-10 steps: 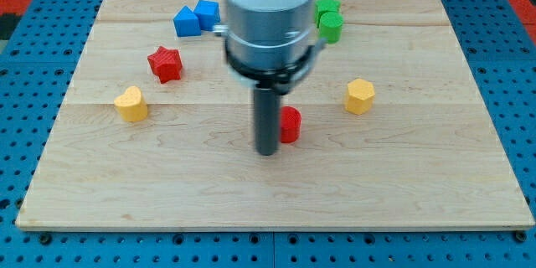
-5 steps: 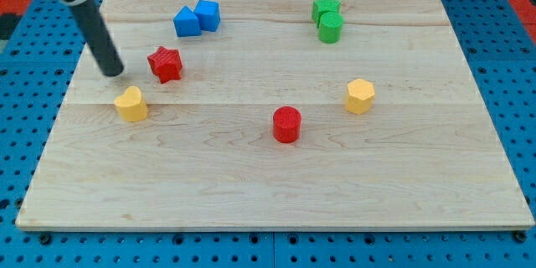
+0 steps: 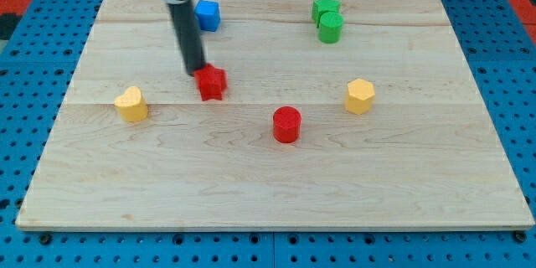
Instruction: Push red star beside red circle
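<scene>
The red star (image 3: 213,83) lies on the wooden board (image 3: 276,193), left of centre. My tip (image 3: 195,70) touches the star's upper-left side. The red circle (image 3: 286,124) stands lower and to the right of the star, with a gap of about one block width between them. The rod rises toward the view's top and hides part of a blue block behind it.
A blue cube (image 3: 207,14) sits near the top, just right of the rod. A green star (image 3: 325,7) and a green cylinder (image 3: 331,27) touch at the top right. One yellow block (image 3: 131,104) is at the left, another yellow block (image 3: 360,95) at the right.
My tip swept from the star's left to its upper-left side. The red star slid right and down, toward the red circle. The rod now covers the left blue block.
</scene>
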{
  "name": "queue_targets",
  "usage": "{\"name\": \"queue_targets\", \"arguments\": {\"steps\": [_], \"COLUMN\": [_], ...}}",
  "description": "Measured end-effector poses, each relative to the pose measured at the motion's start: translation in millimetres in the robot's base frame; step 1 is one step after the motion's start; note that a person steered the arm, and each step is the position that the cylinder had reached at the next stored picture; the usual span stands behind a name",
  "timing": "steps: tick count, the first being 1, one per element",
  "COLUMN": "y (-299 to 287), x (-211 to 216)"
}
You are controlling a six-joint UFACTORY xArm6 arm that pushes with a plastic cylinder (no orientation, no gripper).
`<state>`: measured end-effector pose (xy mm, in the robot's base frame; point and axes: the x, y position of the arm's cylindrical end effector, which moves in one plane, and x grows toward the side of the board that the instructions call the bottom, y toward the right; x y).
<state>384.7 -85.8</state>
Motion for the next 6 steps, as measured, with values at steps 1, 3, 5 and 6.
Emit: {"name": "queue_targets", "arguments": {"steps": [1, 3, 5, 6], "y": [13.5, 81.1, 49.4, 12.3], "x": [45.8, 16.7, 71.2, 75.9]}}
